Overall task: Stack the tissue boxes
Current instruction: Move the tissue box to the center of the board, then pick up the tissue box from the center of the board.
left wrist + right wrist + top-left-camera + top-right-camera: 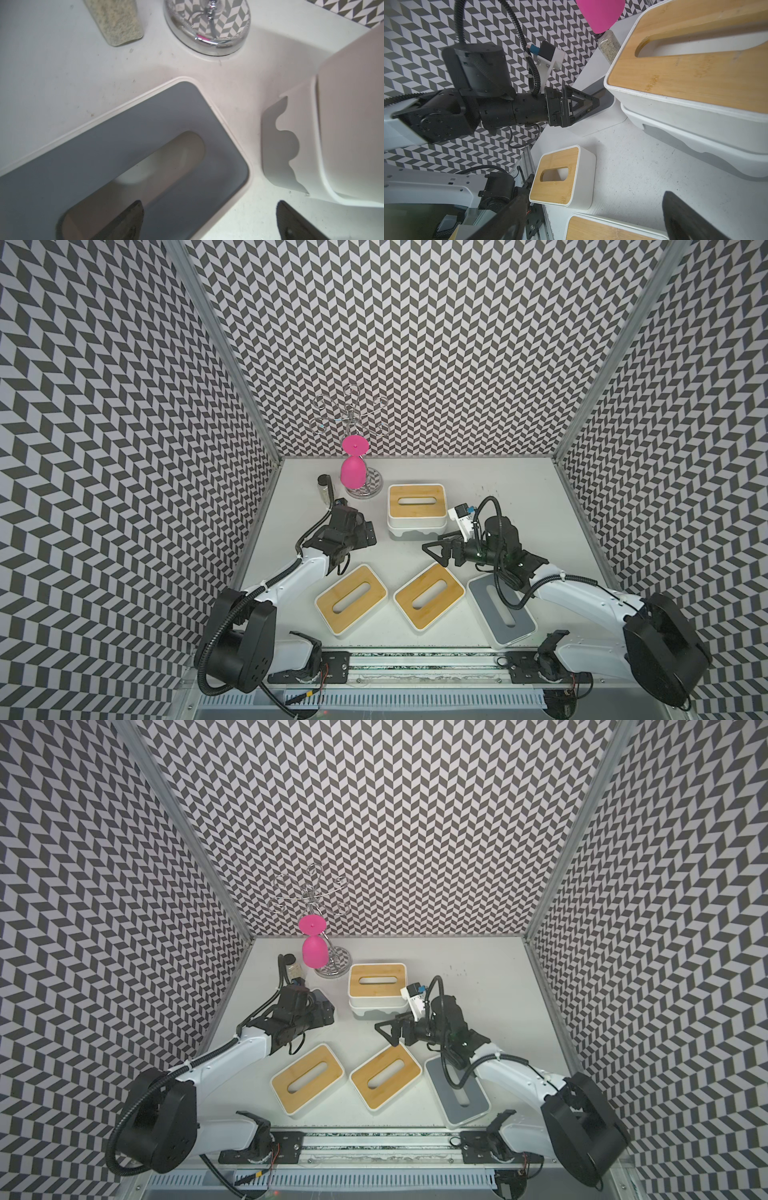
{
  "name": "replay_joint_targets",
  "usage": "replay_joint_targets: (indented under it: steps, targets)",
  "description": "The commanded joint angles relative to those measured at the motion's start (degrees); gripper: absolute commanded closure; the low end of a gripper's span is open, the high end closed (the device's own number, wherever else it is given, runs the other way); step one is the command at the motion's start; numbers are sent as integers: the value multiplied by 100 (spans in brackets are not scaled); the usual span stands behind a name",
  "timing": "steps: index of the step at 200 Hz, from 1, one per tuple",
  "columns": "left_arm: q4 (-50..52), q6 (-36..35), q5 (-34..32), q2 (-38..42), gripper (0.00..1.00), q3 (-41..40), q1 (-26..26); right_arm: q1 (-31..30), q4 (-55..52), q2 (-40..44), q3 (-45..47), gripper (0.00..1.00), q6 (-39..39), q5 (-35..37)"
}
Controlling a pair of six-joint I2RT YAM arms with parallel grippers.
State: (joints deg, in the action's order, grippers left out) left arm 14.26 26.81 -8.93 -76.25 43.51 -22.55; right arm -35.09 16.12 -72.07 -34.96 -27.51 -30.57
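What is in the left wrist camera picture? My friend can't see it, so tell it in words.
A grey-lidded tissue box with a long slot lies on the white table beneath the open left gripper. Beside it, not touching, is a stack of two white tissue boxes, with a shiny stand base and a small jar beyond.

Left arm and right arm bend inward; left fingers and right fingers spread wide, empty.

Far bamboo box atop white box. Near, flat: left bamboo box, middle bamboo box, grey box. Second grey box left.
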Motion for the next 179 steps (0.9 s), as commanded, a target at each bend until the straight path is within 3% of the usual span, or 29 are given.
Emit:
replay_joint_targets:
  steps: [1,95,179]
  targets:
    - [633,-248,-621,-210,1,255,-253,-26,374,-33,41,1,7,-130]
    - [794,-404,-1251,-738,0,470,-468,-24,392,11,68,1,181,-190]
    - [562,-819,-873,-1312,0,734,162,-24,394,-84,53,1,166,-186]
